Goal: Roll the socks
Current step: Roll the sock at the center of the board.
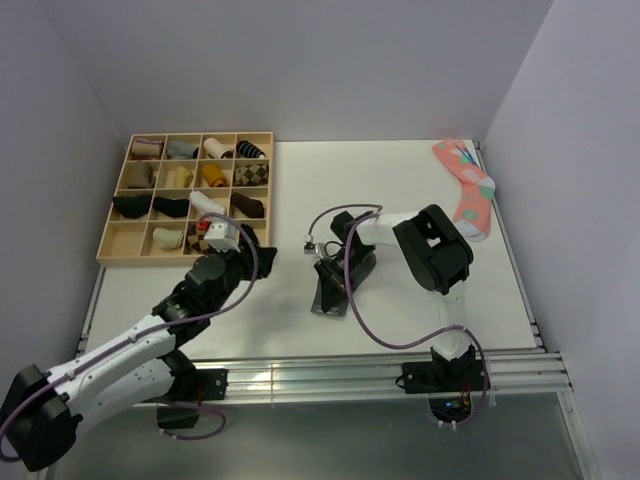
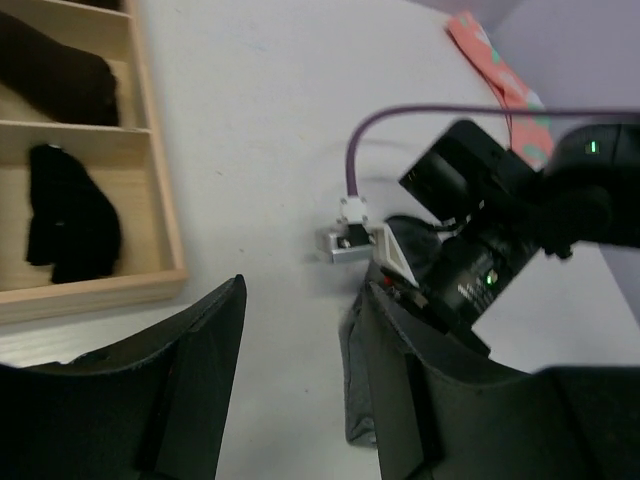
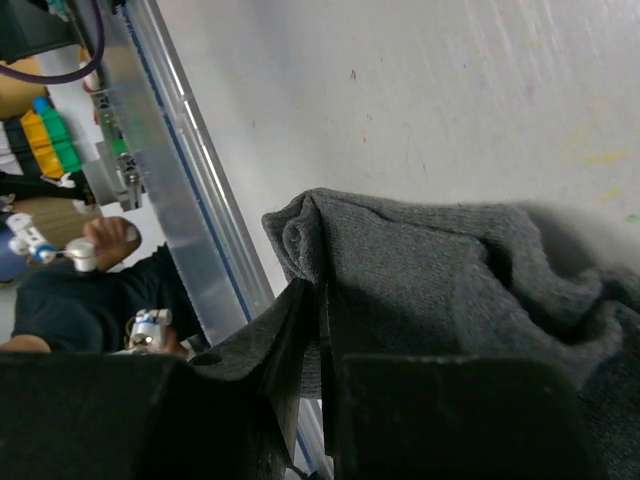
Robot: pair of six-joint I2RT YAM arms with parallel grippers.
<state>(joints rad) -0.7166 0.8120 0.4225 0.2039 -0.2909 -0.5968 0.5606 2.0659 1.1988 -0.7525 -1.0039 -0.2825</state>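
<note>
Socks [image 3: 450, 270] in plain charcoal-grey knit, bunched in a rumpled heap on the white table [image 1: 300, 180], toward its near edge and roughly between the two arms. Right gripper [image 3: 316, 300] bent down onto the heap, jaws pressed together with a fold of the grey fabric clamped between them, the rest of the knit spread over the tabletop beyond the fingers. Left gripper [image 2: 302, 330] near the heap on the side toward the wooden tray [image 1: 140, 258], raised well above the table, jaws standing apart with only bare tabletop between them, grasping nothing. Tray at the far left of the table, split into square compartments, many with rolled socks in black, tan, cream and check; black sock roll [image 2: 70, 215] in the corner compartment nearest the left gripper. Pink sock [image 1: 466, 185] with coloured dots and grey toe flat at the far right corner, well apart from the heap. Purple cable [image 2: 400, 112] arching over the right wrist. Aluminium rail [image 3: 165, 190] along the near table edge, close to the heap.
</note>
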